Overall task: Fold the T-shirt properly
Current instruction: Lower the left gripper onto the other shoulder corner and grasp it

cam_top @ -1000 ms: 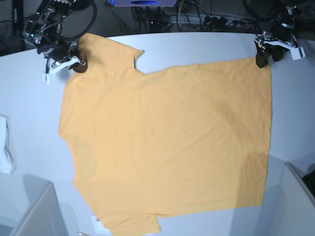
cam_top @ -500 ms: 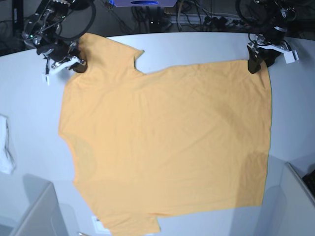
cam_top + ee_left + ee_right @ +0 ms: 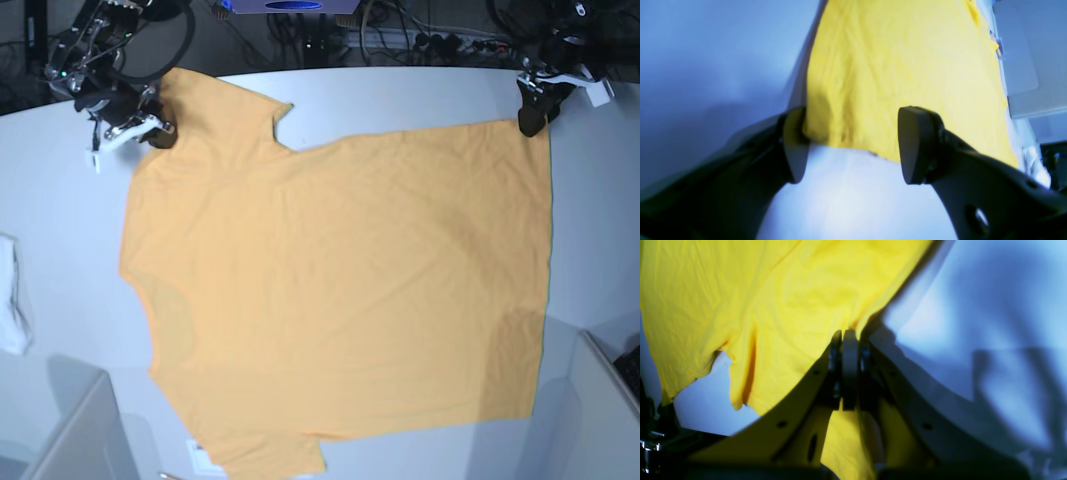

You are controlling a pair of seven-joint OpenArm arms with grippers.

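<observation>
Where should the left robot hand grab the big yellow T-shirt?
Probably the hem corner of the T-shirt right by the left gripper. Its jaws are open around that edge, and the fabric there lies flat on the table, so coming in low from the table's far edge looks easiest. The right gripper already pinches the shirt near a sleeve.

One T-shirt [image 3: 330, 290], one small white cloth [image 3: 10, 300], two end effectors: left [image 3: 535, 112], right [image 3: 135, 130], one worktop [image 3: 400, 90].

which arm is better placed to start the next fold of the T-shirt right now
Right, probably. The right gripper is shut on the T-shirt by its sleeve, while the left gripper stands open astride the hem corner.
</observation>
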